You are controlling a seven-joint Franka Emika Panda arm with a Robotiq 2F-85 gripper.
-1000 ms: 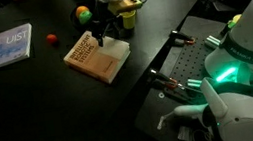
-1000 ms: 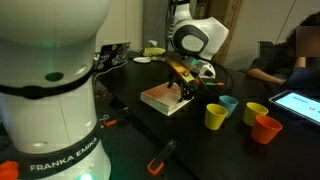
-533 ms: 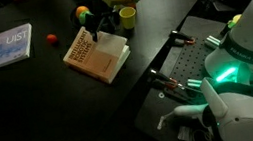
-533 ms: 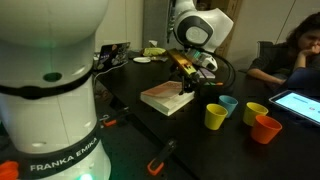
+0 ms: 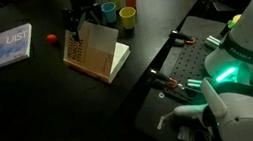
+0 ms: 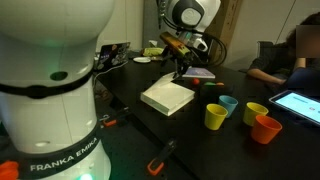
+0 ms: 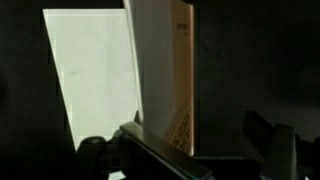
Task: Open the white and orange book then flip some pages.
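The white and orange book (image 5: 94, 57) lies on the dark table. Its orange-brown cover (image 5: 77, 50) stands nearly upright, and the white pages (image 5: 114, 58) lie bare beside it. The pages also show as a white block in an exterior view (image 6: 167, 96). My gripper (image 5: 78, 25) is at the cover's top edge; it also shows in an exterior view (image 6: 181, 64). In the wrist view the cover (image 7: 178, 70) stands on edge beside the white pages (image 7: 95, 80) and leans against one finger (image 7: 150, 152). The gripper (image 7: 215, 155) has its jaws wide apart.
A thinner blue-and-white book (image 5: 10, 45) and a red ball (image 5: 50, 37) lie further along the table. Several cups stand near the book: yellow (image 6: 216, 117), blue (image 6: 229, 103) and orange (image 6: 266, 129). Tools (image 5: 181, 64) lie at the table edge. A person (image 6: 290, 55) sits beside a tablet (image 6: 298, 104).
The gripper has risen and swung across the book, raising the cover from flat to nearly upright. The white pages are now uncovered.
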